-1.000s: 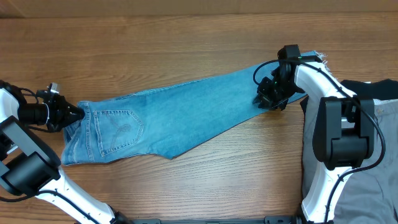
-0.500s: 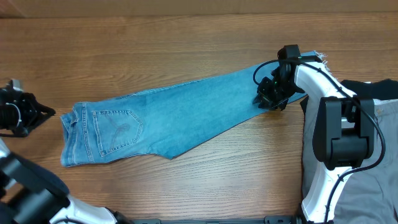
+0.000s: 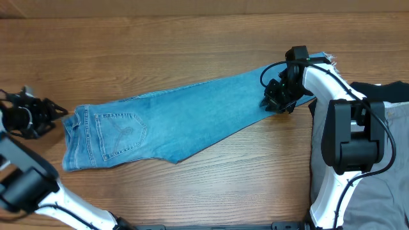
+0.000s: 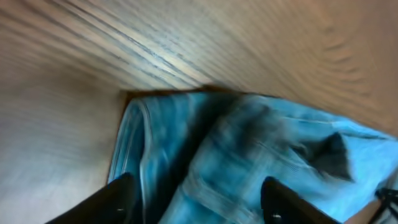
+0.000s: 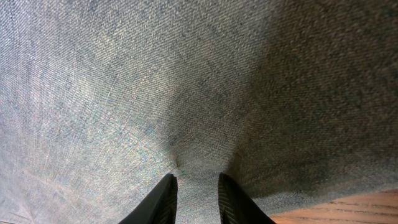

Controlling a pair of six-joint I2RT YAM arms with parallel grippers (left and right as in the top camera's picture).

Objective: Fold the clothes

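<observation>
The left pincer (image 3: 61, 114), jaws apart, has released the waistband (image 3: 72, 142) and now hangs just beside it. The jeans (image 3: 179, 115) lie stretched across the bench (image 3: 192, 45), with the right pincer (image 3: 276, 102) resting part open on the denim's far end. A regrasp likely precedes folding.

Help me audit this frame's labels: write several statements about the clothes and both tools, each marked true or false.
1. The left tool is clamped on the jeans' waistband. False: it is open at the waistband end, holding nothing.
2. The right tool rests part open on denim near the leg end. True.
3. A stitched back pocket faces up. True.
4. The jeans are folded into a compact square. False: they lie stretched long across the table.
5. The grey trousers lie at the table's left edge. False: they are at the right edge.
</observation>
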